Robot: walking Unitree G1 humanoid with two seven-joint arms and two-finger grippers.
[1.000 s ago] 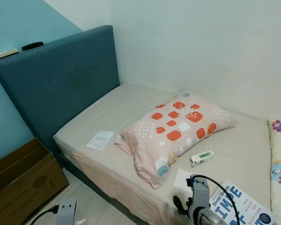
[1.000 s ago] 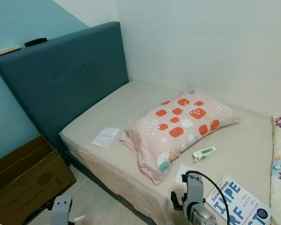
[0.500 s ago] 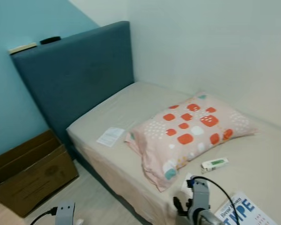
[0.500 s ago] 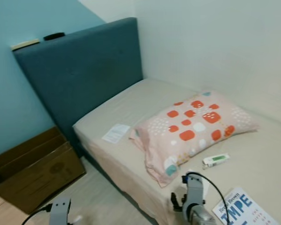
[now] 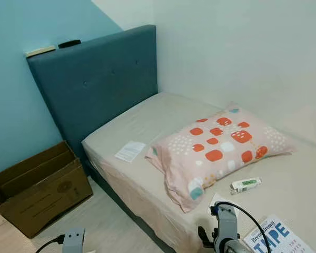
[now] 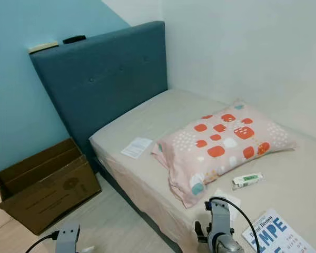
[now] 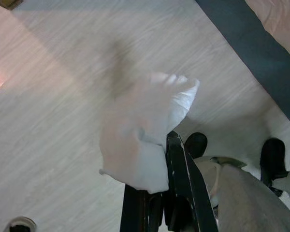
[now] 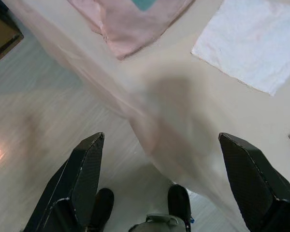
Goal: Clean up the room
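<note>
My left gripper (image 7: pixel 171 140) hangs low over the wooden floor, shut on a crumpled white tissue (image 7: pixel 140 130). The left wrist (image 5: pixel 73 240) is at the bottom of the head view, beside the bed. My right gripper (image 8: pixel 162 145) is open and empty above the bed's near edge, where the beige sheet (image 8: pixel 183 111) hangs down. On the bed lie a white napkin (image 8: pixel 246 43), a small white and green tube box (image 5: pixel 245 185), a book (image 5: pixel 274 240), a paper sheet (image 5: pixel 130 151) and a pink patterned pillow (image 5: pixel 221 145).
An open cardboard box (image 5: pixel 39 187) stands on the floor left of the bed, by the blue headboard (image 5: pixel 95 84). A black object (image 5: pixel 69 44) and a pale flat one (image 5: pixel 40 51) rest on the headboard's top. White walls close off the bed's far side.
The camera has swung left, so the bed sits further right in the picture and more of the cardboard box and floor shows. Nothing on the bed has moved.
</note>
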